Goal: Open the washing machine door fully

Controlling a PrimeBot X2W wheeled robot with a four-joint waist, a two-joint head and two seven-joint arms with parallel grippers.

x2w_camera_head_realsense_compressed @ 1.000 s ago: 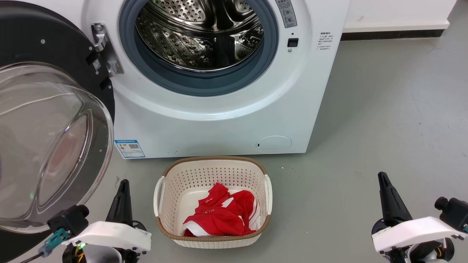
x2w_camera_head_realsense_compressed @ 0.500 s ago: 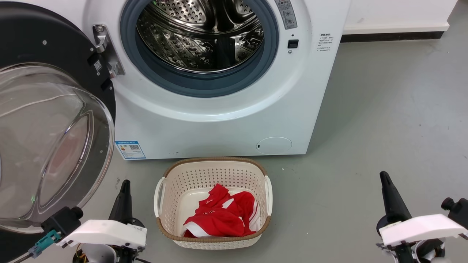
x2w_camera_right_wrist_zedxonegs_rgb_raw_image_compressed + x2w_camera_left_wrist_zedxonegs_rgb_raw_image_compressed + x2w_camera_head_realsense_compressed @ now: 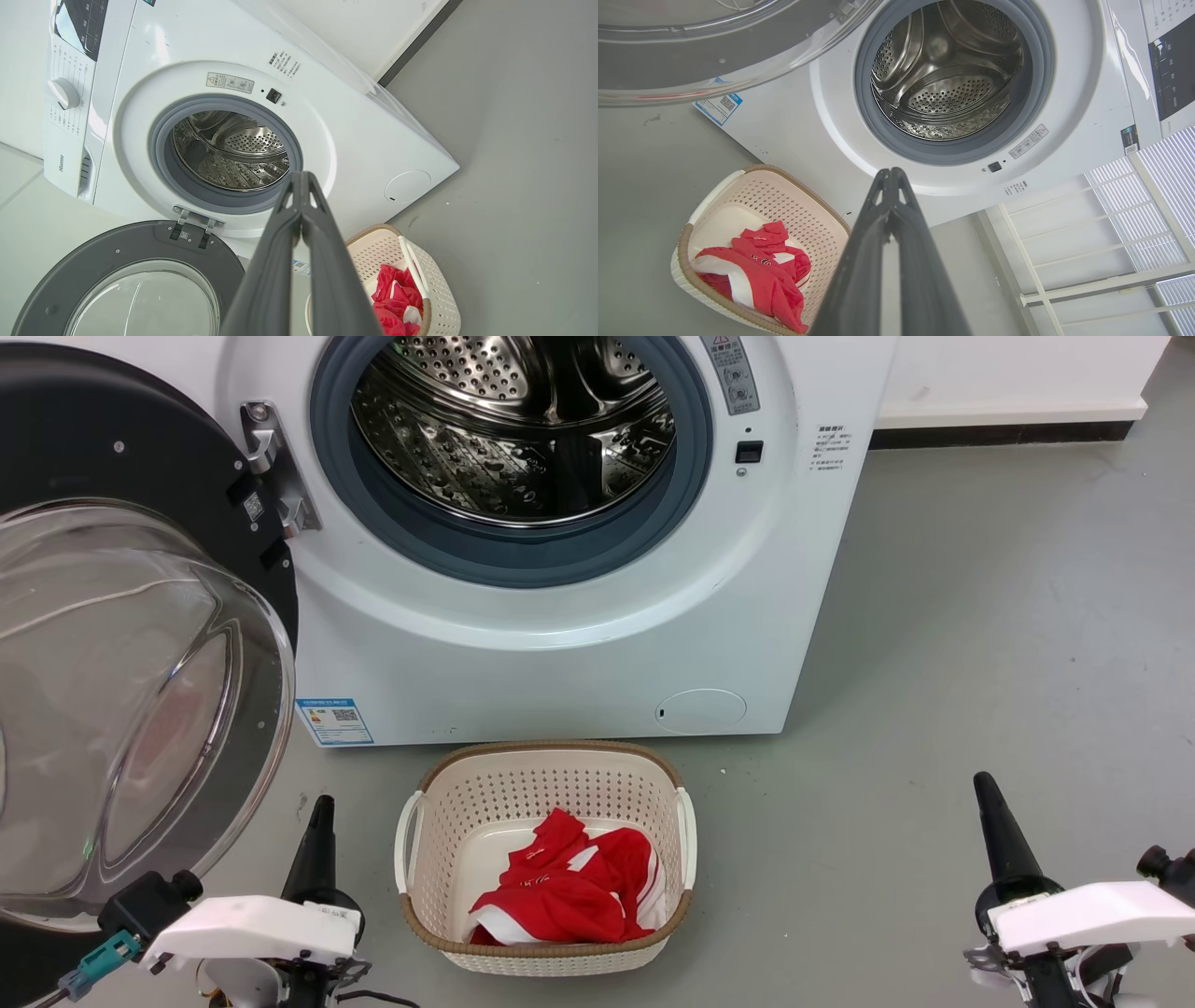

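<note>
The washing machine (image 3: 579, 653) is a white front-loader whose steel drum (image 3: 513, 429) stands uncovered inside a grey rubber ring. The washing machine door (image 3: 121, 700) hangs swung out to the left on its hinge (image 3: 275, 467), its black disc and clear glass bowl facing me; the right wrist view shows the door (image 3: 126, 280) wide open. My left gripper (image 3: 319, 807) is shut, low on the floor side just right of the door's lower rim, not touching it. My right gripper (image 3: 985, 784) is shut and empty at the lower right. Fingertips meet in both wrist views (image 3: 891, 171) (image 3: 302, 175).
A beige perforated laundry basket (image 3: 546, 770) holding a red and white garment (image 3: 560, 887) stands on the grey floor in front of the machine, between my arms. A white wall with a dark skirting (image 3: 999, 427) runs behind at the right.
Both grippers have stayed almost in place in the head view. The view itself has shifted slightly down. The door has not moved.
</note>
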